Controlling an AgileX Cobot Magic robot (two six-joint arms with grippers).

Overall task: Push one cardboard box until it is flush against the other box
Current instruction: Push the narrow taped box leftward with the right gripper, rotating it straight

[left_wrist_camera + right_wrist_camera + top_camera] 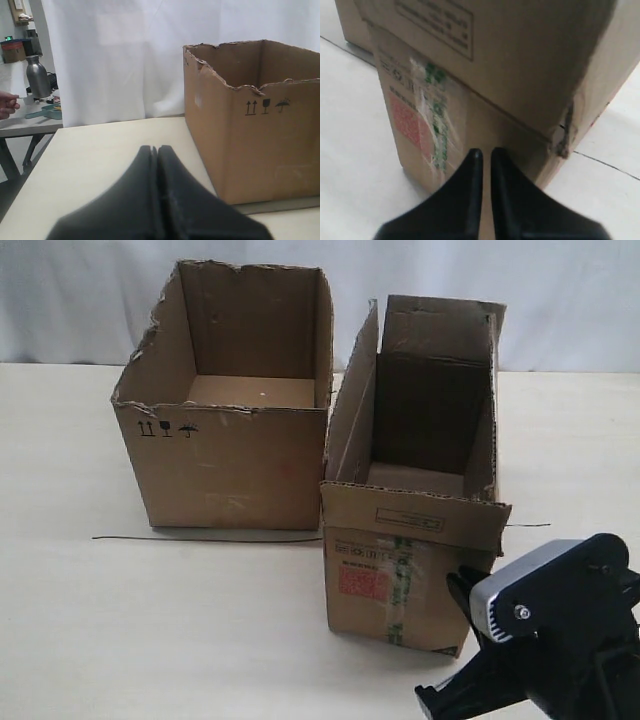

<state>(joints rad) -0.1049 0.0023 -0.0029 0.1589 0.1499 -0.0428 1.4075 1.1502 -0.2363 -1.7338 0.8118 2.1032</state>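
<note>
The cardboard box (400, 570), narrow with a red label and green-printed tape, stands right of centre, turned slightly and further forward than the other box (230, 455). Its long left flap leans by the other box's right wall; I cannot tell whether they touch. The other box (260, 130) is wide, with a torn rim and black symbols. My right gripper (462, 590) is shut and empty, its tips (483, 151) at the front face of the cardboard box (485, 60) near its right corner. My left gripper (157, 148) is shut, empty, high over the table, left of the other box.
A thin dark line (200, 538) runs across the pale table along the other box's front foot. A white curtain hangs behind. In the left wrist view a side table beyond the table edge carries a metal bottle (37, 76), and a person's hand (7, 104) shows there.
</note>
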